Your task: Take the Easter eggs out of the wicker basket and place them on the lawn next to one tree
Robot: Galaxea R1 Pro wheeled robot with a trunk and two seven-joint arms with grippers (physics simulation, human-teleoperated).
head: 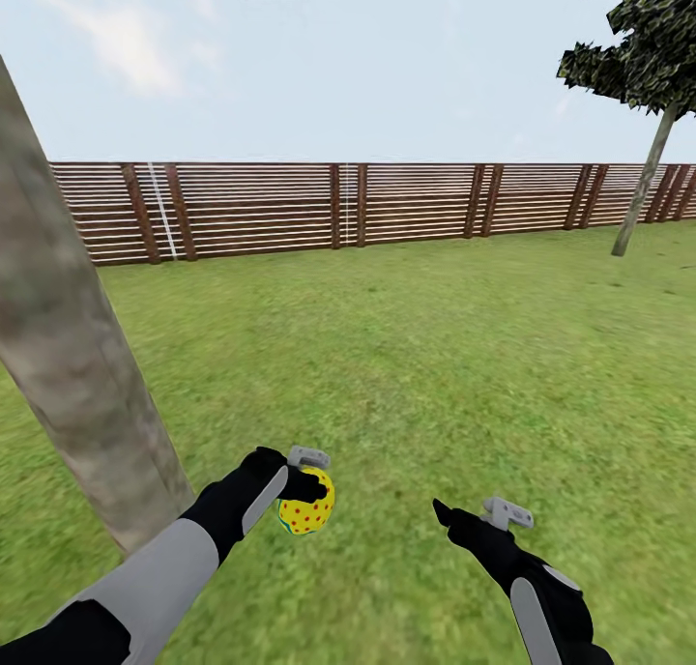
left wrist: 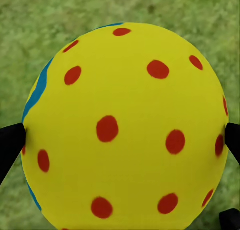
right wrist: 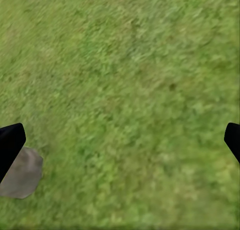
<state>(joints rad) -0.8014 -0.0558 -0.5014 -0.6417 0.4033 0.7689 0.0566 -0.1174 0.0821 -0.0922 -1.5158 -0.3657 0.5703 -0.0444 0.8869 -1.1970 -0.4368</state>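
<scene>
Holding one Easter egg (head: 307, 503) between my left fingers (head: 307, 481), I have it above the lawn (head: 416, 356), just beside the thick, pale grey-brown trunk of the tree (head: 68, 356) that leans across the left of the head view. In the left wrist view the egg (left wrist: 125, 130) is yellow with red dots and a blue-green stripe along one edge, and my dark fingertips (left wrist: 10, 140) press on it from both sides, with grass behind it. The egg hangs clear of the ground.

My right fingers (head: 464, 520) are spread wide and hold nothing. They hang over bare grass, well apart from the egg and on the far side of it from the trunk. In the right wrist view the two dark tips (right wrist: 11, 145) sit at opposite edges with open lawn (right wrist: 130, 99) between them, and a small grey-brown patch (right wrist: 22, 172) lies on the grass near one tip.

Beyond the grass, a brown wooden fence (head: 367, 206) of horizontal slats closes the garden, and a thin-trunked tree with dark leaves (head: 648, 143) stands near it at the right.
</scene>
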